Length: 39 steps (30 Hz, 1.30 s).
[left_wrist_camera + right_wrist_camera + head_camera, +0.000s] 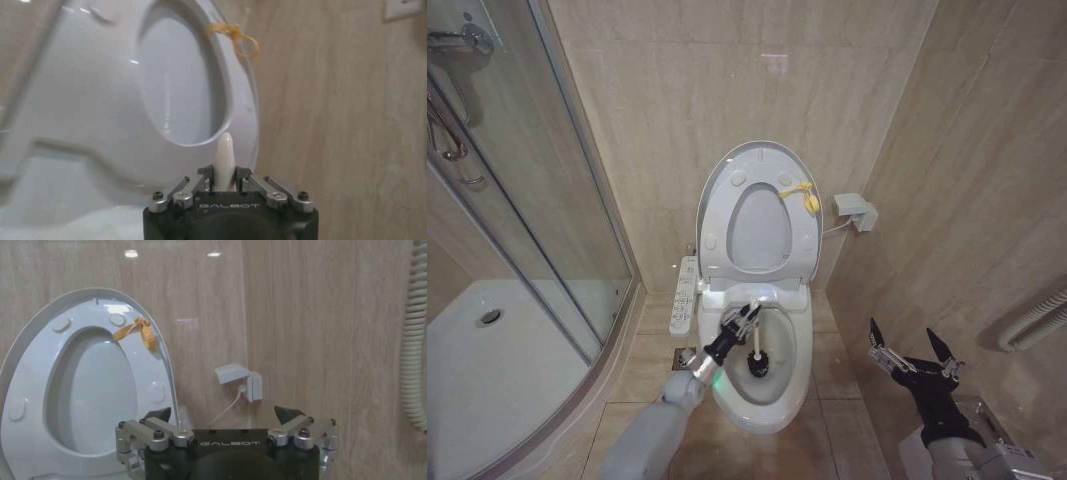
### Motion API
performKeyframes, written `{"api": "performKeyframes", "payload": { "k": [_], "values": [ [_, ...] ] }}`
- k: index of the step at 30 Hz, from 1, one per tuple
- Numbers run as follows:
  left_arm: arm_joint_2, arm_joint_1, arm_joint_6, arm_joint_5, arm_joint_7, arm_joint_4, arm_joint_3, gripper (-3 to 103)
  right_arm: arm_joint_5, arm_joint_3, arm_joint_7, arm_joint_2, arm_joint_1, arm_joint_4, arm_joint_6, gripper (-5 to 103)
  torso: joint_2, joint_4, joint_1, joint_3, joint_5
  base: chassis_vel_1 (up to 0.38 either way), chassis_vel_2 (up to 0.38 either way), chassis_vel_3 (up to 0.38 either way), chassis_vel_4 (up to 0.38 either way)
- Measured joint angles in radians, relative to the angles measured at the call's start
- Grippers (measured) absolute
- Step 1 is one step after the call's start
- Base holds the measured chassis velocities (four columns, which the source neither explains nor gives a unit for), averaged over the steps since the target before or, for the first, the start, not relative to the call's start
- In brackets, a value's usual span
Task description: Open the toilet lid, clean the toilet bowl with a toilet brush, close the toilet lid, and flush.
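The toilet lid point(762, 225) stands raised against the back wall with the ring seat point(719, 225) up in front of it, and a yellow tag point(805, 194) hangs at its edge. Below lies the open white toilet bowl point(772, 408). My left gripper point(747, 318) hovers over the bowl's rear, shut on the toilet brush's thin white handle point(225, 156). The dark brush head point(757, 366) is down inside the bowl. My right gripper point(904, 335) hangs open with nothing in it, to the right of the toilet over the floor. The right wrist view shows it point(223, 415) facing the raised lid point(87, 390).
A white button panel point(684, 295) runs along the bowl's left side. The glass shower enclosure point(537, 220) and its tray point(487, 350) take up the left. A white wall box point(855, 211) with a cable sits right of the lid. A ribbed hose point(417, 340) hangs on the right wall.
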Motion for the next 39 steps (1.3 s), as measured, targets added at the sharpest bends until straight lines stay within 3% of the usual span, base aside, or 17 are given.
{"api": "performKeyframes", "payload": {
  "k": [9,12,21,24,25,26,28,30,34,37,39],
  "values": [
    [0.069,0.176,0.039,-0.077,-0.08,-0.172,-0.047,22,0.0,0.0,0.0,0.0,0.0,0.0,0.0,100,0.0,-0.0004,0.0,0.0,0.0,0.0,0.0,0.0,0.0],
    [0.084,0.24,0.06,-0.138,-0.123,-0.231,-0.053,22,0.0,0.0,0.0,0.0,0.0,0.0,0.0,100,0.0,-0.0001,0.0,0.0,0.0001,0.0,0.0,0.0,0.0],
    [0.041,0.286,0.082,-0.29,-0.168,-0.275,-0.053,22,0.0,0.0,0.0,0.0,0.0,0.0,0.0,100,0.0,0.0,0.0,0.0,0.0003,0.0,0.0,0.0,0.0],
    [0.022,0.284,0.08,-0.271,-0.169,-0.259,-0.052,22,0.0,0.0,0.0,0.0,0.0,0.0,0.0,100,0.0,0.0002,0.0,0.0,0.0004,0.0,0.0,0.0,0.0],
    [0.013,0.273,0.065,-0.196,-0.16,-0.22,-0.057,22,0.0,0.0,0.0,0.0,0.0,0.0,0.0,100,0.0,0.0001,0.0,0.0,0.0003,0.0,0.0,0.0,0.0],
    [0.013,0.273,0.065,-0.196,-0.16,-0.22,-0.057,22,0.0,0.0,0.0,0.0,0.0,0.0,0.0,100,0.0,0.0001,0.0,0.0,0.0003,0.0,0.0,0.0,0.0],
    [0.003,0.246,0.034,-0.05,-0.122,-0.151,-0.08,22,0.0,0.0,0.0,0.0,0.0,0.0,0.0,100,0.0,0.0001,0.0,0.0,0.0003,0.0,0.0,0.0,0.0],
    [-0.001,0.222,0.014,0.033,-0.097,-0.111,-0.099,22,0.0,0.0,0.0,0.0,0.0,0.0,0.0,100,0.0,-0.0003,0.0,0.0,0.0003,0.0,0.0,0.0,0.0],
    [-0.004,0.204,0.011,0.043,-0.096,-0.105,-0.101,22,0.0,0.0,0.0,0.0,0.0,0.0,0.0,100,0.0,-0.0004,0.0,0.0,0.0002,0.0,0.0,0.0,0.0],
    [-0.004,0.204,0.027,-0.011,-0.109,-0.128,-0.086,22,0.0,0.0,0.0,0.0,0.0,0.0,0.0,100,0.0,-0.0002,0.0,0.0,0.0002,0.0,0.0,0.0,0.0],
    [-0.003,0.21,0.053,-0.106,-0.132,-0.175,-0.061,22,0.0,0.0,0.0,0.0,0.0,0.0,0.0,100,0.0,-0.0003,0.0,0.0,0.0001,0.0,0.0,0.0,0.0]
  ]
}}
